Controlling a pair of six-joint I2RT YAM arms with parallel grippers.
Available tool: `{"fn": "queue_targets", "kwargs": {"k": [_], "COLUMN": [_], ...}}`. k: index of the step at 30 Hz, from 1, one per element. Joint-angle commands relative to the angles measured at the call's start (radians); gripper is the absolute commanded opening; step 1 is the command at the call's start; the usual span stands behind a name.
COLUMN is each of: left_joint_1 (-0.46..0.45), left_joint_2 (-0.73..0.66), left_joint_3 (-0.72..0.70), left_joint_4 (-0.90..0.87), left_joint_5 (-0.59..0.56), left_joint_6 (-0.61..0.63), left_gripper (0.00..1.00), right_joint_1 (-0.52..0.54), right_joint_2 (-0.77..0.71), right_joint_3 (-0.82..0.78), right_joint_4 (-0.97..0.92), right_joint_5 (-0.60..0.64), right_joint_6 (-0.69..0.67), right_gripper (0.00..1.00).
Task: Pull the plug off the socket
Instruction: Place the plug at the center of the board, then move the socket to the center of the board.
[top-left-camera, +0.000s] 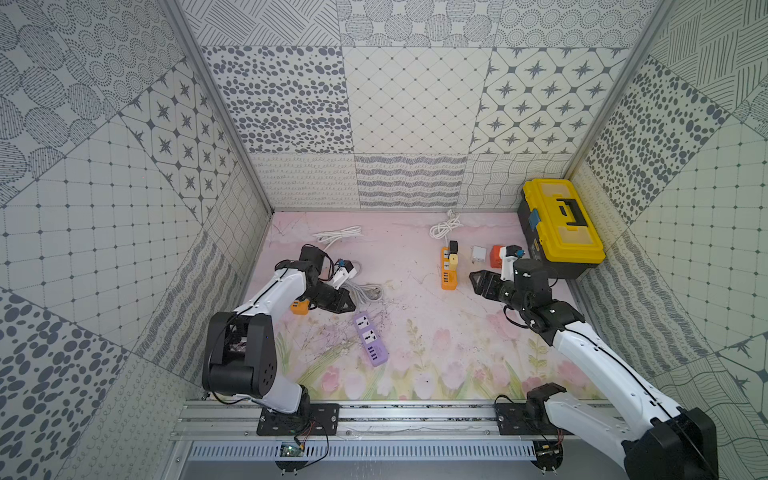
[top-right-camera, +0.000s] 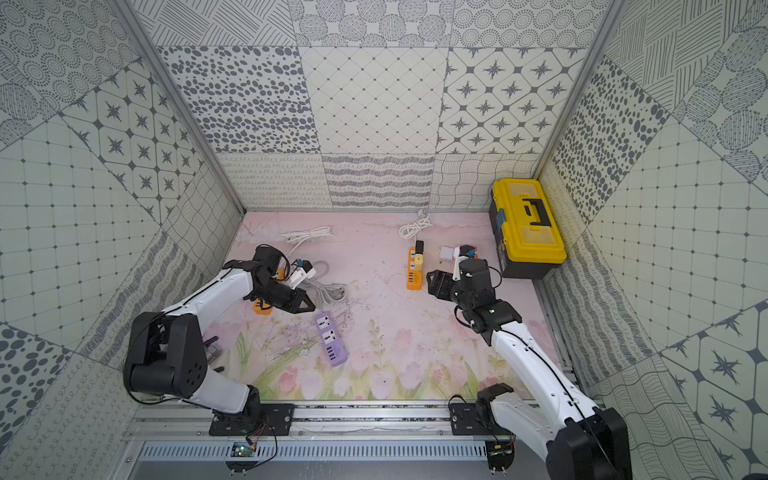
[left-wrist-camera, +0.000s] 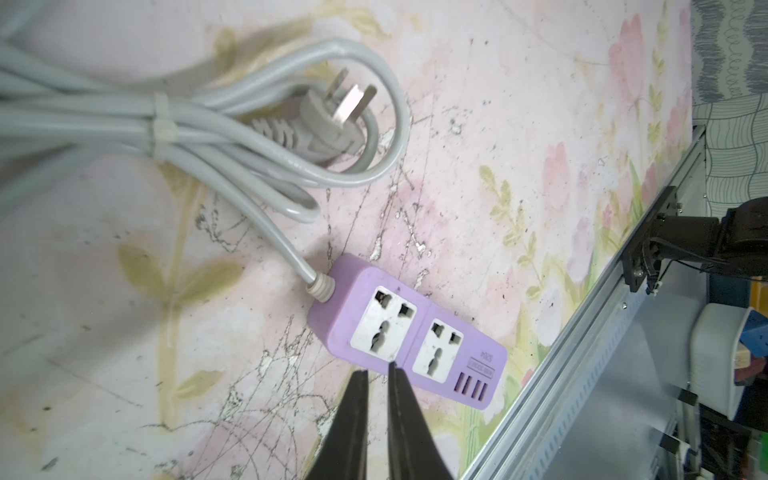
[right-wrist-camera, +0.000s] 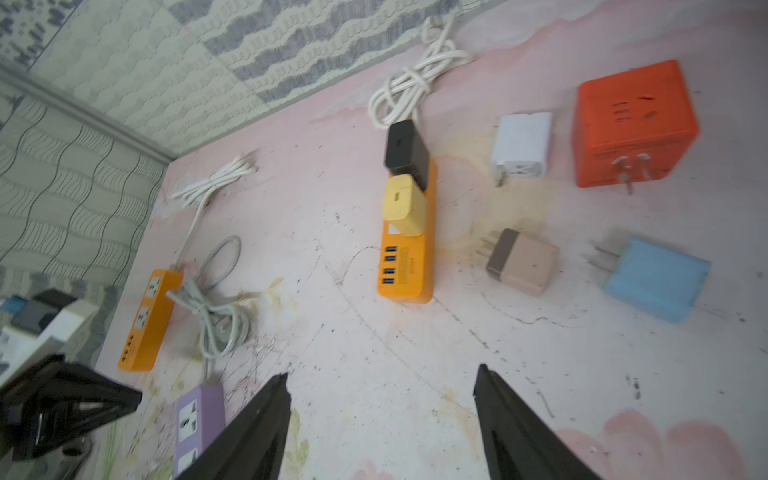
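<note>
An orange power strip (top-left-camera: 448, 270) (right-wrist-camera: 409, 253) lies mid-table, with a black plug (top-left-camera: 453, 247) (right-wrist-camera: 406, 151) and a yellow plug (top-left-camera: 453, 259) (right-wrist-camera: 405, 203) seated in its sockets. My right gripper (top-left-camera: 476, 277) (right-wrist-camera: 382, 374) hovers just right of this strip; its jaws are wide open and hold nothing. My left gripper (top-left-camera: 352, 307) (left-wrist-camera: 378, 368) is over a purple power strip (top-left-camera: 371, 345) (left-wrist-camera: 409, 336) whose sockets are bare. A narrow gap shows between the left fingers, with nothing in it.
A second orange strip (top-left-camera: 300, 306) (right-wrist-camera: 149, 320) lies under the left arm beside a grey bundled cable (left-wrist-camera: 249, 124). Loose white (right-wrist-camera: 521, 143), beige (right-wrist-camera: 523, 262) and blue (right-wrist-camera: 656, 278) adapters and a red cube (right-wrist-camera: 633, 124) lie right of the middle strip. A yellow toolbox (top-left-camera: 561, 226) fills the back right corner.
</note>
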Motion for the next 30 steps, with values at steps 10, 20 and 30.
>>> {"fn": "queue_targets", "kwargs": {"k": [10, 20, 30], "left_joint_1": [0.186, 0.380, 0.380], "left_joint_2": [-0.347, -0.328, -0.364], "left_joint_3": [-0.018, -0.075, -0.094], "left_joint_4": [-0.141, -0.085, -0.088], "left_joint_5": [-0.087, -0.071, -0.024], "left_joint_6": [-0.004, -0.098, -0.080], "left_gripper": [0.39, 0.38, 0.38], "right_joint_1": [0.610, 0.804, 0.783], "right_joint_2": [0.432, 0.867, 1.019], "right_joint_3": [0.253, 0.588, 0.692], "right_joint_4": [-0.036, -0.111, -0.143], "right_joint_5": [0.233, 0.242, 0.354], "right_joint_6": [-0.092, -0.084, -0.040], "right_gripper": [0.77, 0.83, 0.83]}}
